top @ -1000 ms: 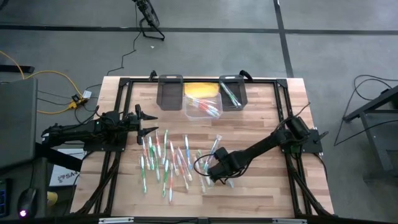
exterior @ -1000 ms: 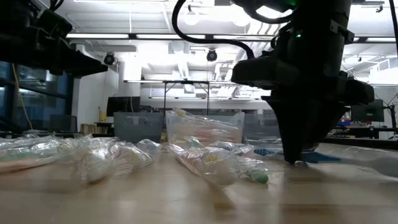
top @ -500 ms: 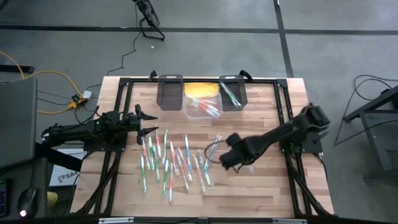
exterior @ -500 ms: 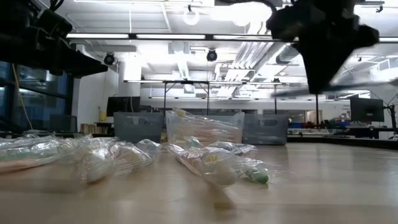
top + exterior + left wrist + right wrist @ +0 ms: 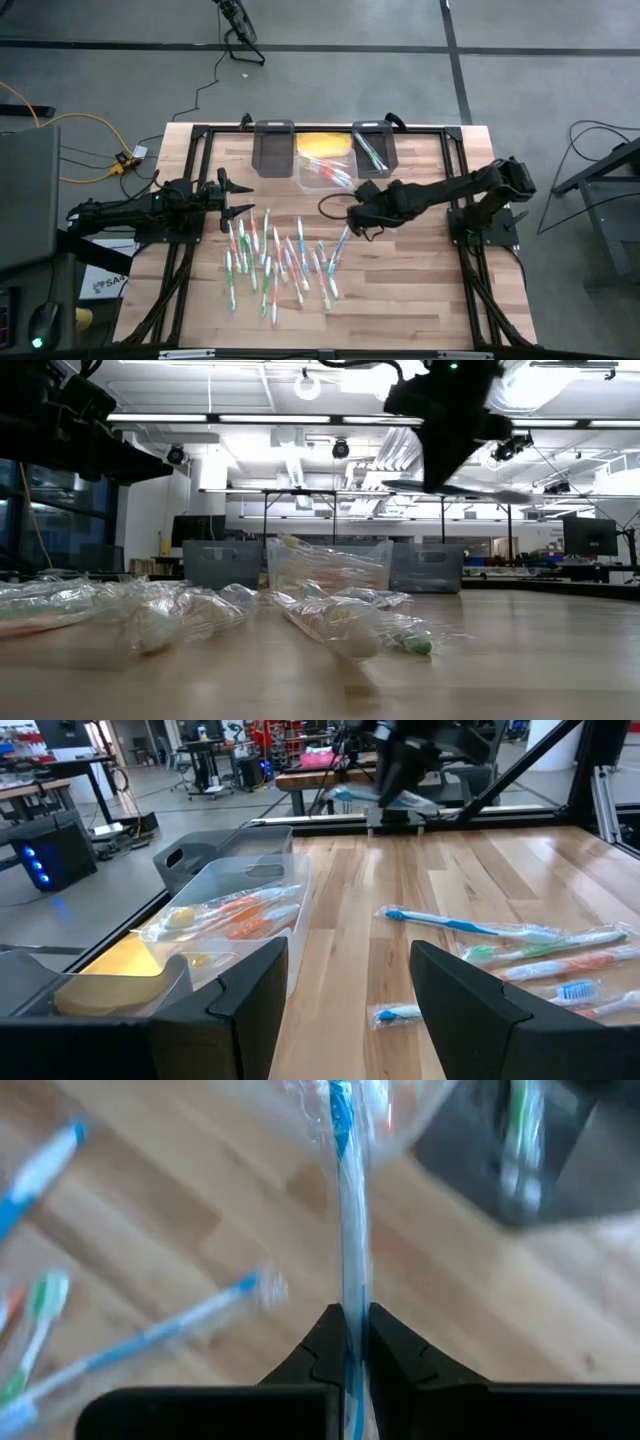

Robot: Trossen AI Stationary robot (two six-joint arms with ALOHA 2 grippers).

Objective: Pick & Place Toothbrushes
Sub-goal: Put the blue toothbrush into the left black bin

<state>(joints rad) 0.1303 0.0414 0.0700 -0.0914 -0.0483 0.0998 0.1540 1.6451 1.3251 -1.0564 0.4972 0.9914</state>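
Wooden table [image 5: 420, 290]: loose toothbrushes [image 5: 275, 260] before three bins [image 5: 325, 155].

The wooden table [image 5: 420, 290] has a black frame around its edge. At twelve o'clock three bins sit side by side: a dark bin [image 5: 273, 148], a clear bin [image 5: 322, 172] and another dark bin [image 5: 374, 150]. Wrapped toothbrushes [image 5: 275, 258] lie scattered from centre toward seven o'clock.
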